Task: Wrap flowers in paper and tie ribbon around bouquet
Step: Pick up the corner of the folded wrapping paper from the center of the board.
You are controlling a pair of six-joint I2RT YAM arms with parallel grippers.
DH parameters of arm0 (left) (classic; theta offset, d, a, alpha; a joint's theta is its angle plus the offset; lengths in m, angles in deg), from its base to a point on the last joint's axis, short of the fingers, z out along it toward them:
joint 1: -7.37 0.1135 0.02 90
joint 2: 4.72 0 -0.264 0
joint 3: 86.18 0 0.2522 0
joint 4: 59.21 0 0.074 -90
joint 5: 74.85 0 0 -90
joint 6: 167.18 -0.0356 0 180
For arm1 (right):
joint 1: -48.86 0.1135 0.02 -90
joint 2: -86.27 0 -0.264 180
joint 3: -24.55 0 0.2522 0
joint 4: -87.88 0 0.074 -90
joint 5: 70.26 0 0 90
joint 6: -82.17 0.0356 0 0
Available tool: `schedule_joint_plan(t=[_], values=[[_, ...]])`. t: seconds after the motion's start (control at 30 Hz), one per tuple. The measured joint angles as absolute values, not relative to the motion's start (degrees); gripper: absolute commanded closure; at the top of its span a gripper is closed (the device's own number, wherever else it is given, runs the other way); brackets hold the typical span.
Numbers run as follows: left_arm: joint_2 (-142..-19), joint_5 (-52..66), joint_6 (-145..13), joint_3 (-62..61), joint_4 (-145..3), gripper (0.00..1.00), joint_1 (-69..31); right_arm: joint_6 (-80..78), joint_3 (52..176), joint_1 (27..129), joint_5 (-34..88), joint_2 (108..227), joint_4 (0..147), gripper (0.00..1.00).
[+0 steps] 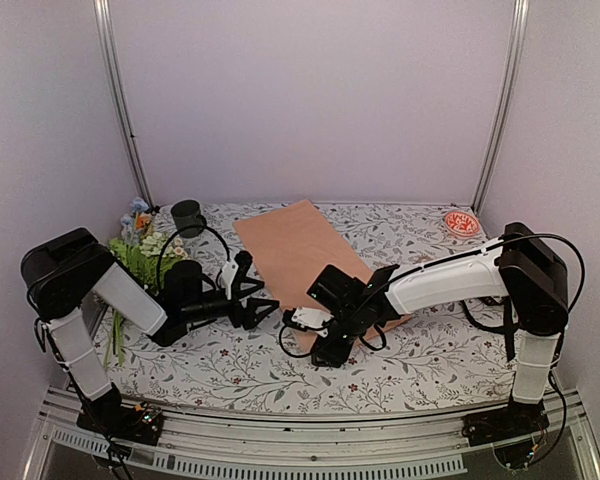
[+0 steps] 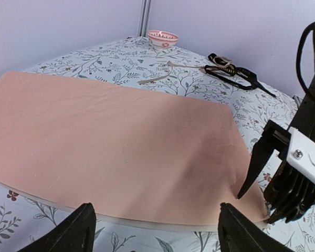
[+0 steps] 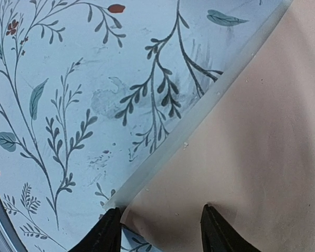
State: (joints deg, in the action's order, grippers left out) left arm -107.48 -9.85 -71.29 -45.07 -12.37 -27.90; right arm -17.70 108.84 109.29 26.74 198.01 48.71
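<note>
Paper (image 1: 298, 250): lies flat mid-table on the floral cover (image 1: 220, 365), slanting from far left to near right. In the top view the right arm hides its near left corner.
Paper edge: a pale strip runs along it in both wrist views. I cannot tell whether this is the underside or another layer.
Right gripper (image 2: 254, 207): sits at that near corner with its fingers (image 3: 109, 231) standing apart. The paper's edge passes between them unpinched. The wrist view cuts the fingers off at the bottom, and whether the tips touch the sheet cannot be told.
Left gripper (image 1: 258, 285): low over the cover just left of the paper, spread wide, nothing between the fingers. Its own view shows only the two dark tips at the bottom border.
Flowers (image 1: 145, 250): at the far left of the table, well apart from the paper, unwrapped, with stems trailing toward the near edge. The left arm covers much of the bunch, and single blooms are hard to make out.
Scissors (image 2: 236, 77): seen only from the left wrist, a black pair on the cover beyond the paper. In the top view it is hidden behind the right arm.
Cord (image 2: 155, 79): thin and tan, on the cover near the scissors. A bit of it may be tangled in the scissors, but it is too small to tell.
Bowl (image 1: 462, 222): red and white, in the far right corner.
Mug (image 1: 187, 214): dark, just behind the flowers.
</note>
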Motion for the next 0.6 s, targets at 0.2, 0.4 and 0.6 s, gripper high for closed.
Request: schedule_joint_plan(t=[0.2,0.4,0.6], values=[[-107.5,-9.9,-70.9,-45.0,-12.5,0.19,-27.7,-17.9,108.8,109.3,25.5,198.1,48.8,0.63],[-107.5,-9.9,-70.9,-45.0,-12.8,0.19,-27.7,-17.8,108.8,109.3,24.8,198.2,48.9,0.77],[-107.5,-10.0,-71.0,-45.0,-13.4,0.19,-27.7,-17.3,108.8,109.3,24.8,198.2,49.0,0.99]])
